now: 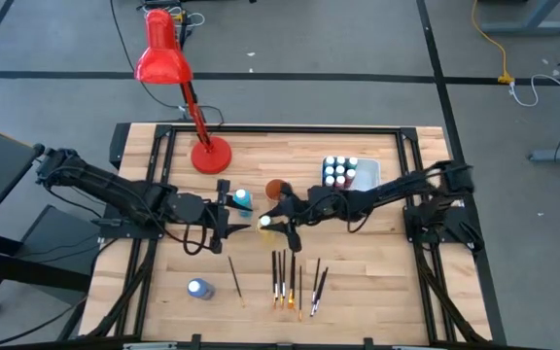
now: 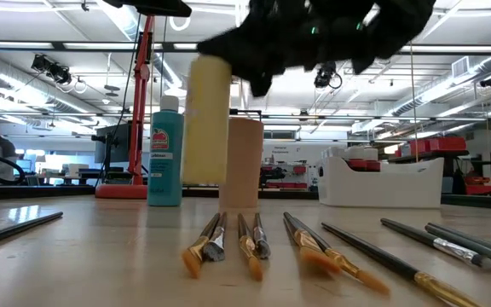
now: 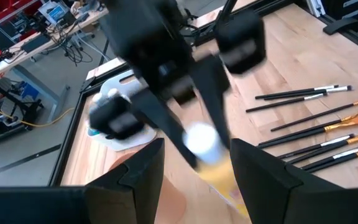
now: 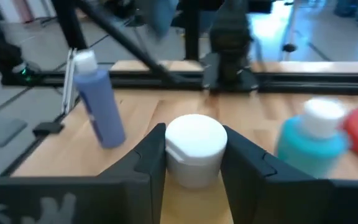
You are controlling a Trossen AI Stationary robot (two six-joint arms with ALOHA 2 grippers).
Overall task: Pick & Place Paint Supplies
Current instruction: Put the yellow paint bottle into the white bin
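At the near edge of the wooden tabletop (image 1: 377, 282), one blue paint bottle with a white cap (image 1: 198, 288) stood upright. Beside it lay one thin dark paintbrush (image 1: 234, 279) alone, and then a group of dark-handled paintbrushes with orange-yellow ends (image 1: 292, 282). I counted about six in the group, but some lay too close together to be sure.

Behind the brushes, the right end effector (image 1: 272, 222) was clenched around one yellow paint bottle with a white cap (image 1: 264, 222). Its fingers pressed both sides of the cap, and in the low view the bottle hung clear of the wood. In my judgement the step in hand was the pick, just completed. The next move called for carrying this bottle to the white rounded plastic tub (image 1: 366, 175) and lowering it upright into a free place among the bottles there.

The left end effector (image 1: 227, 205) was released, its fingers spread and empty, just beside one teal bottle with a white cap (image 1: 242, 199). One small orange cup (image 1: 276, 187) stood near the right arm.

Farther back, the tub held about nine small bottles, seen by their caps. One red desk lamp (image 1: 168, 58) stood at the far side.
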